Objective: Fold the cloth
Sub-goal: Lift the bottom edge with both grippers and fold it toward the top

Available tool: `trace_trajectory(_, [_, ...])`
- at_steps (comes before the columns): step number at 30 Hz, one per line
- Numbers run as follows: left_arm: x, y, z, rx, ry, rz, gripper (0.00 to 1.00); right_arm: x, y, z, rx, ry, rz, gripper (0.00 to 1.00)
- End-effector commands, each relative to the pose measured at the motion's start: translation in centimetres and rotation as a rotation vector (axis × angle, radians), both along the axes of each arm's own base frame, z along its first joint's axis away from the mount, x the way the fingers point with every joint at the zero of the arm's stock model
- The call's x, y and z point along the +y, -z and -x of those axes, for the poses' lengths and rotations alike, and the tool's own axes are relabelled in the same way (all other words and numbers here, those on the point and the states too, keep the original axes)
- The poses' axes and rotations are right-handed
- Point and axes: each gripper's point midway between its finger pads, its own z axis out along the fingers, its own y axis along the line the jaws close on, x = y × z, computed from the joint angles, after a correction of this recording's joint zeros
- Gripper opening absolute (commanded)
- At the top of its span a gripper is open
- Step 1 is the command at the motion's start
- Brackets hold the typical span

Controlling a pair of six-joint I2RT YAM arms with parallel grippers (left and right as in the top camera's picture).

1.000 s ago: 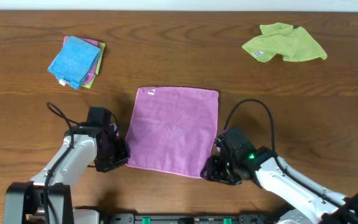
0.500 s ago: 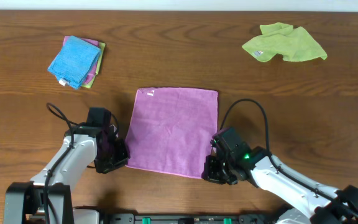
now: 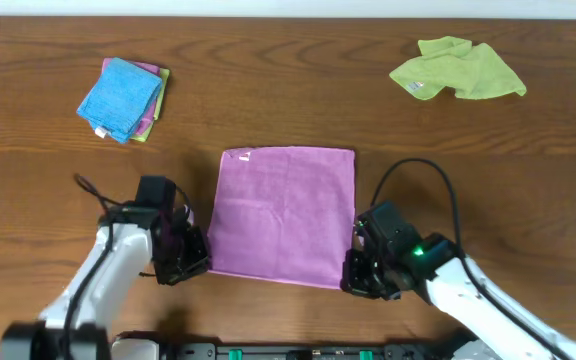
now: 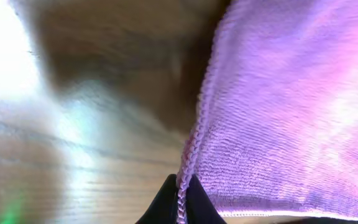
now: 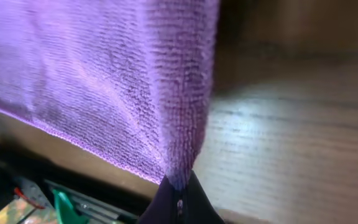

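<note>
Our left hand [image 4: 179, 202] is clenched on the near left corner of the cloth [image 3: 283, 215], its dark fingertips pinched tight over the stitched hem. Our right hand [image 5: 179, 200] is clenched likewise on the near right corner, where the purple pile gathers to a point between the tips. The rest of the cloth lies spread on the table [image 3: 298, 110] between our two hands, close to square, with a small white tag [image 3: 246, 155] at its far left corner. The other things sit well apart from it, towards the far edge. A folded blue cloth [image 3: 120, 97] rests at the far left on top of pink and green layers that show along its right side. A crumpled lime-green cloth [image 3: 458, 70] lies at the far right. Only the overhead view gives us this layout and the cloth's whole outline. Only the wrist views show the grips themselves: from above, each hand's body hides its fingertips. Up close we also see the ribbed weave, and dark shadow on the wood beside each held edge. Our left arm [image 3: 118, 265] comes in from the near left, slanting inward to the corner. Our right arm [image 3: 458, 290] comes in from the near right, with a green light [image 3: 418, 252] on its wrist. A black cable [image 3: 418, 168] loops above the right wrist.
</note>
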Motion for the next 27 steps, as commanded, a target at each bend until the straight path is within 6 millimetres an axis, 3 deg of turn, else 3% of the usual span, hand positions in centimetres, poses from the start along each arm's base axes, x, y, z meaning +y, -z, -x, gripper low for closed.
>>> trace_trajectory(1, [-0.8,-1.9,0.1,-0.059,-0.005,0.059,0.06,-0.2,-1.8,-1.0,-0.080,-0.013,-0.005,0.02])
trace_trajectory(7, [-0.9,-5.7,0.6,-0.224,0.001,0.084,0.06,-0.3,-4.3,-0.6,-0.140,-0.016,-0.043,0.02])
trace_trajectory(12, [-1.0,-7.9,-0.4,-0.367,-0.015,0.097,0.06,-1.1,-5.2,-1.8,-0.226,0.040,-0.021,0.02])
trace_trajectory(18, [-1.2,-8.1,-3.8,-0.454,-0.031,0.109,0.06,-0.7,-6.0,-5.6,-0.335,0.108,-0.053,0.02])
trace_trajectory(27, [-2.2,-6.4,-10.8,-0.500,-0.057,0.157,0.06,-3.1,-4.5,-12.0,-0.337,0.250,-0.006,0.02])
